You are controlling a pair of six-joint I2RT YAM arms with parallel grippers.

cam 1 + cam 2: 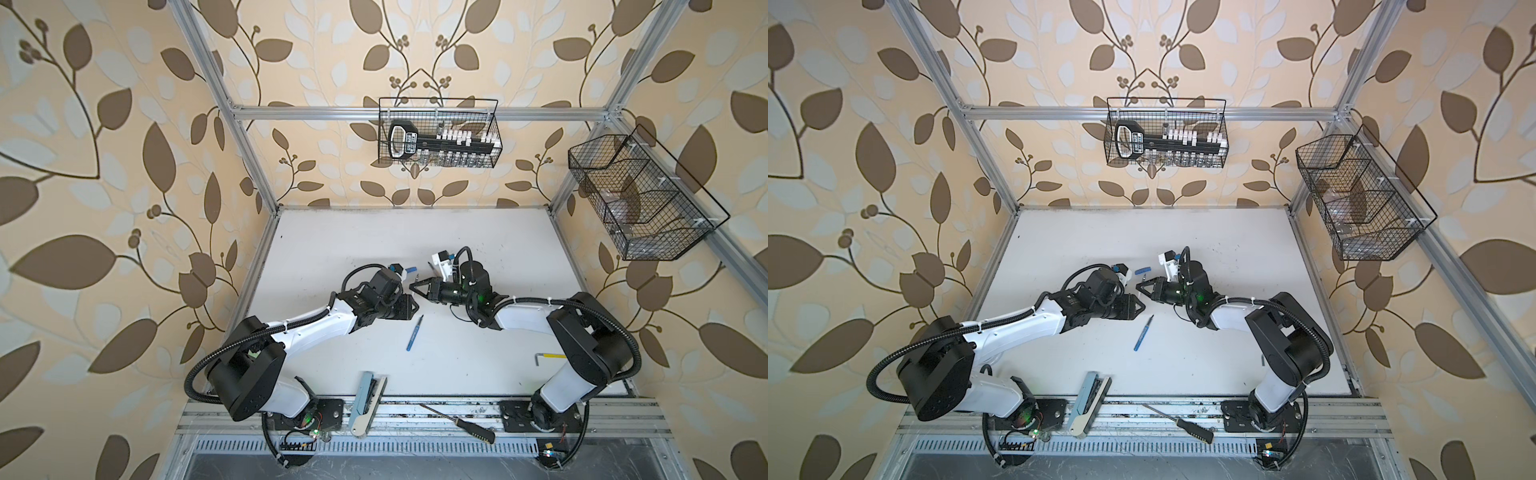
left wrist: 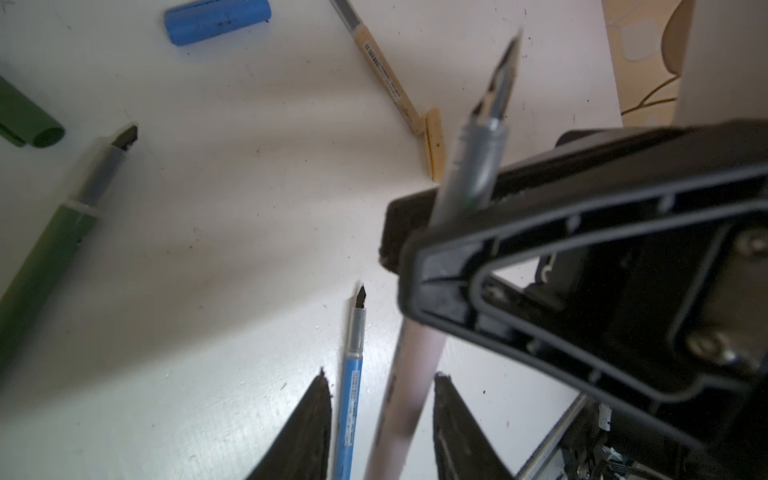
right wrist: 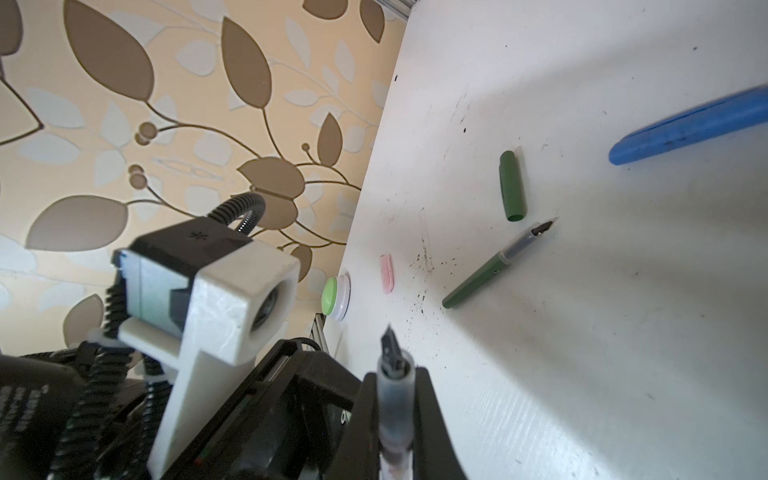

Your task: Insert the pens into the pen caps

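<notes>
The white table carries 3 pens and all 4 caps, and both arms meet over its middle.

The right gripper is clamped on the pale pink pen, gripping the clear section just behind the dark nib, so the nib sticks out past the fingertips. The left gripper faces it tip to tip in both top views. Its 2 fingers stand apart with the pink barrel running between them (a gap shows on each side), so it grasps nothing.

The dark green pen lies flat on the table, uncapped. The blue pen lies flat between the 2 arms, nearer the front edge than the grippers, nib pointing towards them. The tan pen lies flat as well, its nib end cut off by the edge of the left wrist view.

The blue cap lies on its side just beyond the left gripper. The dark green cap lies with its open mouth near the green pen's nib, not touching it. The tan cap sits just beside the tan pen's blunt end. The pale pink cap lies alone close to the table's edge.
</notes>
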